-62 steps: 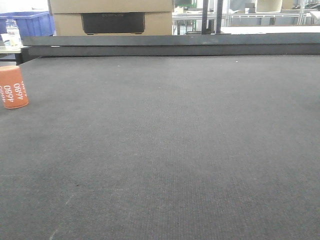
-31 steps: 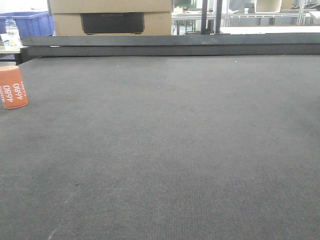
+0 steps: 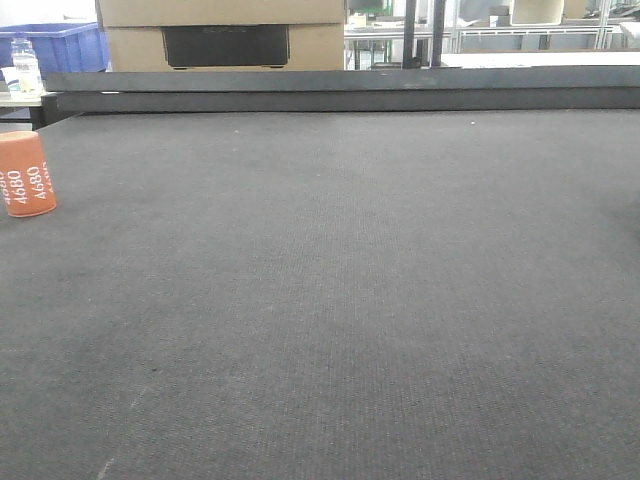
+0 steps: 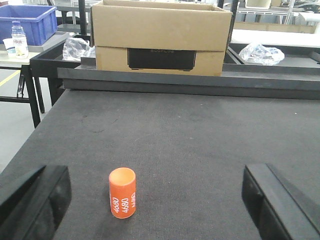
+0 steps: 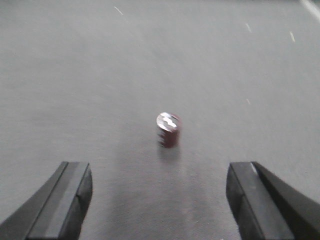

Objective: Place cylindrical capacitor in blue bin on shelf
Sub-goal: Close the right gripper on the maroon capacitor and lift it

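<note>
Not much has changed, tbh. A second ago the print on the cylindrical capacitor [image 3: 27,175] looked the same as now; since then it's sat still, upright at the left edge of the table [image 3: 350,300]. In the left wrist view it stands near, between the wide-apart fingers of the left gripper [image 4: 157,205], untouched. The right gripper [image 5: 160,200] gapes empty too. We reckon the pick hasn't started.

cylindrical capacitor [image 3: 25,173]: cropped at left edge | small dark cylinder [image 5: 168,130]: blurred
</note>
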